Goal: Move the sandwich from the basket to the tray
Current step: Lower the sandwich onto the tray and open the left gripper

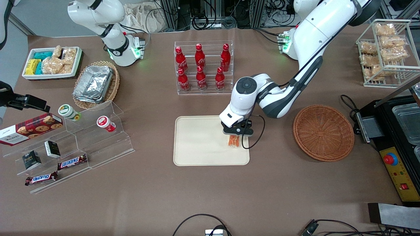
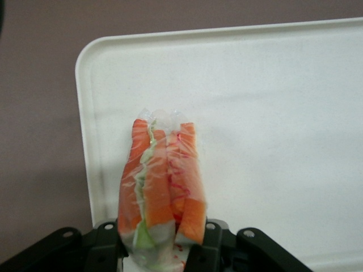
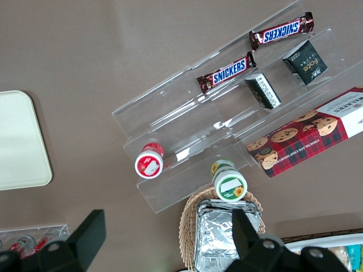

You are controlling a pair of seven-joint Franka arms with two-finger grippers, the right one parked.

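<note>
Brown worktop, cluttered at the edges. Front view: my end effector is low over the tray, at its edge nearest the basket, which sits empty toward my arm's end. The sandwich pokes out just under it. Left wrist view: fingers clamped on the wrapped sandwich, tray surface right below. Placing step, nearly done. Next: let go, then lift straight up.
</note>
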